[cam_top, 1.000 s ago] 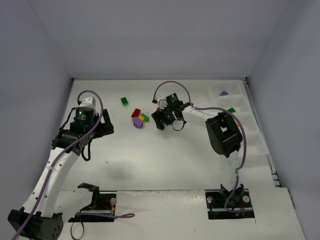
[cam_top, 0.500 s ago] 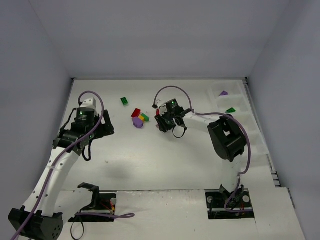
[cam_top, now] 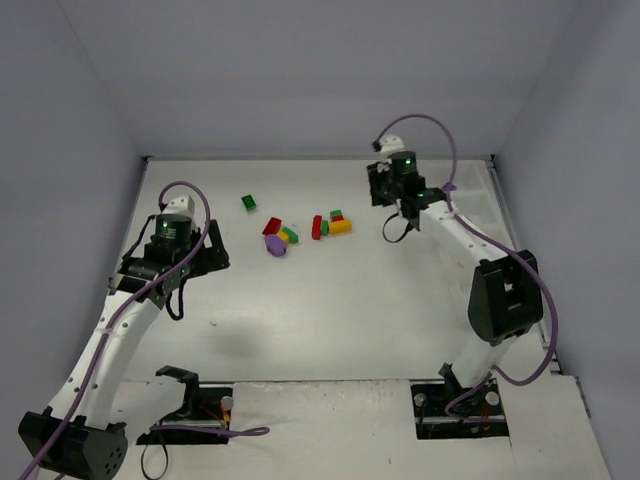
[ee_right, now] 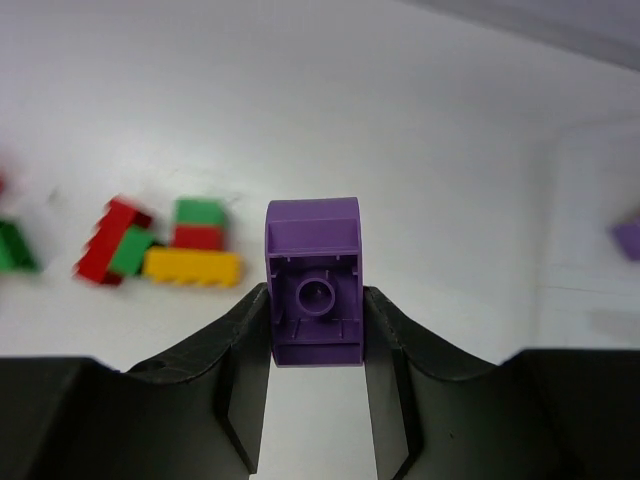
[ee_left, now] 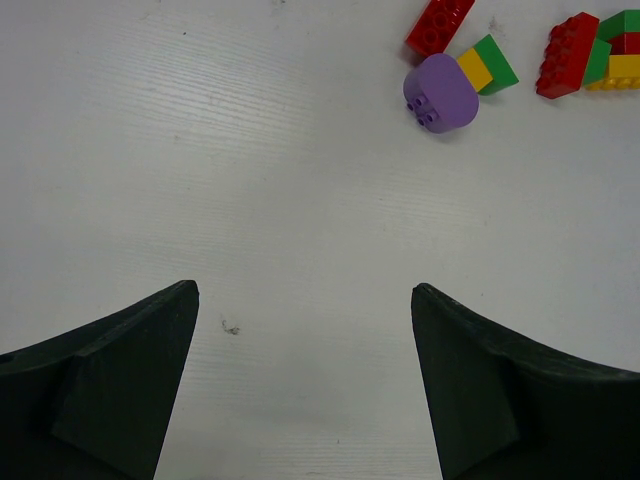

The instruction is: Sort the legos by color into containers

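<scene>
One small purple plastic brick (ee_right: 313, 270) is pinched betw. the black fingers (ee_right: 240, 340) of the right gripper (ee_right: 314, 310). Its hollow underside faces the wrist cam, w/ the table blurred behind it. On the top cam I see that arm stretched to the far right of the white table (cam_top: 350, 320), close to the translucent white compartmented tray (cam_top: 500, 225) along the right edge. A 2nd purple piece (ee_right: 628, 238) lies in one tray compartment; too blurred to say more. The left gripper (ee_left: 305, 300) hangs over bare tabletop, fingers wide apart, nothing betw. them. Ahead of it, a rounded purple brick (ee_left: 441, 92) touches a yellow-and-green brick (ee_left: 484, 65), w/ a red brick (ee_left: 439, 24) just beside. Right of those is a tight cluster of red, green and yellow bricks (ee_right: 192, 266). A lone green brick (cam_top: 248, 202) sits apart, far left.
</scene>
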`<state>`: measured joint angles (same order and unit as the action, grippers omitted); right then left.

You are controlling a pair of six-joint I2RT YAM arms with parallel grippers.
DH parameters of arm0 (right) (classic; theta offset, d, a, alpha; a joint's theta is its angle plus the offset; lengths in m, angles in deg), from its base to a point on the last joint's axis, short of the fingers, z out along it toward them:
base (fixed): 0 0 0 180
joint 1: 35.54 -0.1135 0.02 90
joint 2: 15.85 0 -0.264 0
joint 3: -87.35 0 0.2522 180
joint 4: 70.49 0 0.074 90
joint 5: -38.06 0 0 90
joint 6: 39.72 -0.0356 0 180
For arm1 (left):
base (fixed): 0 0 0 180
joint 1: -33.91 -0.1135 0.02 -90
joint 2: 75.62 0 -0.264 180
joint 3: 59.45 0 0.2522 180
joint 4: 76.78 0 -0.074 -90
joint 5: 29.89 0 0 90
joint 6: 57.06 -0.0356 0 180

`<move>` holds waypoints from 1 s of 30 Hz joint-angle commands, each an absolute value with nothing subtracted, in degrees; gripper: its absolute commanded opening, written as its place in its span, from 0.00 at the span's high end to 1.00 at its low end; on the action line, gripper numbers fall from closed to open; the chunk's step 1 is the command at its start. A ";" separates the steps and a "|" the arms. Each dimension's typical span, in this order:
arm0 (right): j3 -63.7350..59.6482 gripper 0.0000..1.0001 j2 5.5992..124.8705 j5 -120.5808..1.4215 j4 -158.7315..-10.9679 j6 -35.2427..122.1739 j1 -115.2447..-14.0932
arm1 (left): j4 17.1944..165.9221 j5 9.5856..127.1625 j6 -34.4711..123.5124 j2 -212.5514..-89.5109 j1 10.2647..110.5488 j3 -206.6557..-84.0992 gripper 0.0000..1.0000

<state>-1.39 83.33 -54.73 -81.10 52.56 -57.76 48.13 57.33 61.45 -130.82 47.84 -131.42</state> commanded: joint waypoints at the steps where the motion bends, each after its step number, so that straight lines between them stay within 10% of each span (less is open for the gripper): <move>1: -4.80 1.00 79.87 -43.95 -78.81 48.36 -51.82 | 50.34 57.56 61.24 -130.29 48.23 -132.45 0.19; 30: -1.29 1.00 77.93 -40.60 -77.75 35.78 -35.81 | 53.16 57.39 58.52 -129.24 48.23 -132.18 0.19</move>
